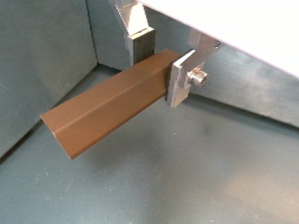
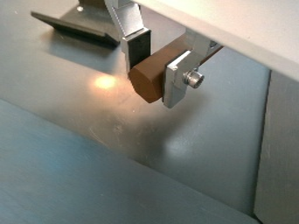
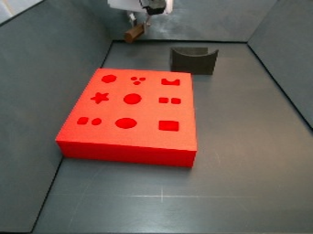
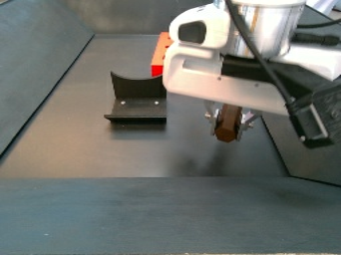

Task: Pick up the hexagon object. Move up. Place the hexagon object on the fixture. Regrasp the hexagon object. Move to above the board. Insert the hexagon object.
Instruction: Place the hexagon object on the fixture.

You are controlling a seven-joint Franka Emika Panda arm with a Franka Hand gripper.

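Tool [image 1: 162,59] clamped on hexagon object [image 1: 103,109], above floor beside fixture [image 3: 195,58].

In a side view the arm hides most of the board [image 4: 159,55]; end effector [image 3: 137,20] large enough to read

We're tight in both wrist views, looking along the gripper [image 1: 160,59] with its jaws close up. Both side views sit back, sharing the fixture [image 3: 195,58] and board [image 3: 132,114] beyond the jaws.
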